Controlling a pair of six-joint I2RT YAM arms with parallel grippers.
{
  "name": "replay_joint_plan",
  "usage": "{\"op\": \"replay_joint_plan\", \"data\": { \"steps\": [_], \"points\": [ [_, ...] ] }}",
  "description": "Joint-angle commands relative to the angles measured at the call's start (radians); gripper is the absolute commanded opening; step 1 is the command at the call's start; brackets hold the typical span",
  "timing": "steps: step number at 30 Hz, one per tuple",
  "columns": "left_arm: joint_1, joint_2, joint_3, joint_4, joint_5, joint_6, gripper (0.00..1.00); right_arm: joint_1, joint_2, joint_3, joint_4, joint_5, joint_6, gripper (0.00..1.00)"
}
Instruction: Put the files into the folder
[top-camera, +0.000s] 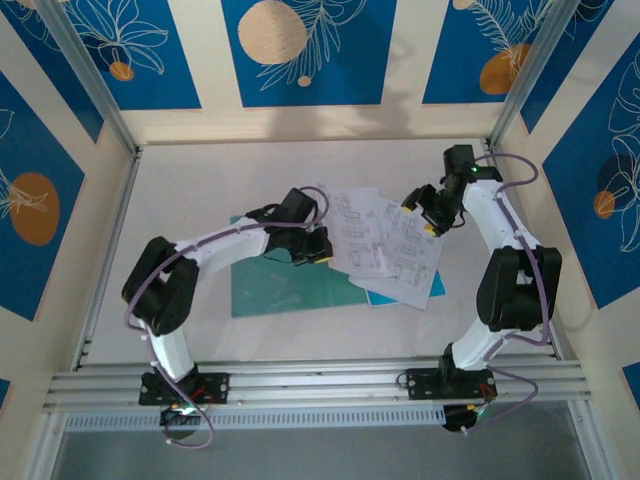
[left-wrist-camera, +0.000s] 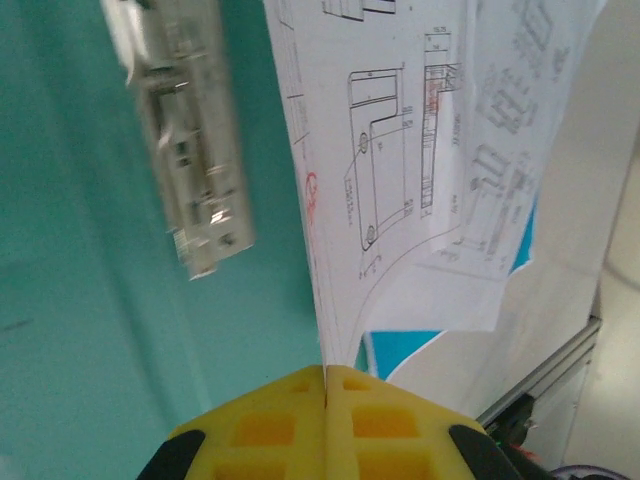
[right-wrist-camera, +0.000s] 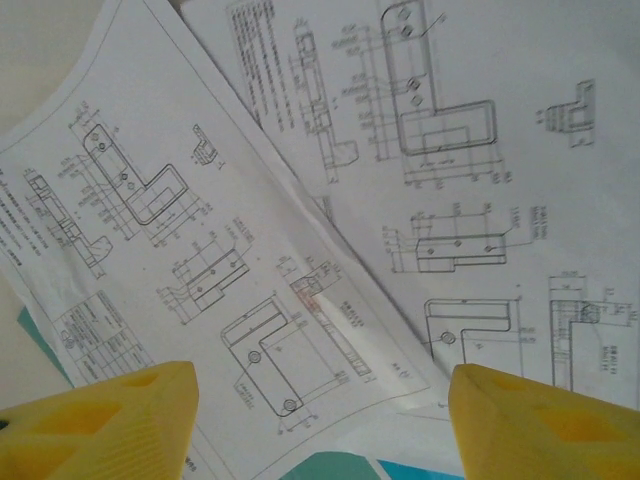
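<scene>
While my left gripper (left-wrist-camera: 326, 380) clenched the files (left-wrist-camera: 400, 150) by an edge, my right gripper (right-wrist-camera: 322, 400) hung released above them. Next, I judged: drag them onto the folder (left-wrist-camera: 60, 300) left of the clenched jaws.

On the worktop (top-camera: 200, 190), just 7 o'clock of centre: folder (top-camera: 270, 285), flat. At its 2 o'clock, overlapping that corner: files (top-camera: 385, 245), fanned, one atop another. Beneath the files, poking out at their 5 o'clock: another sheet (top-camera: 438, 287). Inside the folder, at 9 o'clock of the files in the left wrist view: clip (left-wrist-camera: 185, 150). At the files' 9 o'clock edge, above the folder: left pincer (top-camera: 315, 250), pinched onto that edge. Over the files' 2 o'clock corner, jaws apart: right pincer (top-camera: 432, 215).
</scene>
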Motion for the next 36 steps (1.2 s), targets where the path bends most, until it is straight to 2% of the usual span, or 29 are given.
{"op": "replay_joint_plan", "data": {
  "steps": [1,4,8,19,36],
  "points": [
    [0.026,-0.068,-0.046,-0.096,-0.034,0.08,0.0,0.036,-0.022,-0.023,0.012,-0.047,-0.015,0.68],
    [0.048,-0.103,-0.08,-0.139,-0.046,0.112,0.0,0.076,-0.003,-0.027,0.027,-0.064,-0.018,0.67],
    [0.078,-0.141,-0.117,-0.202,-0.076,0.153,0.0,0.11,0.037,-0.035,0.075,-0.148,-0.02,0.64],
    [0.128,-0.197,-0.17,-0.316,-0.148,0.248,0.0,0.24,0.185,0.049,0.088,-0.18,-0.026,0.63],
    [0.155,-0.246,-0.243,-0.351,-0.183,0.282,0.0,0.346,0.445,0.253,0.09,-0.229,-0.024,0.62]
  ]
}}
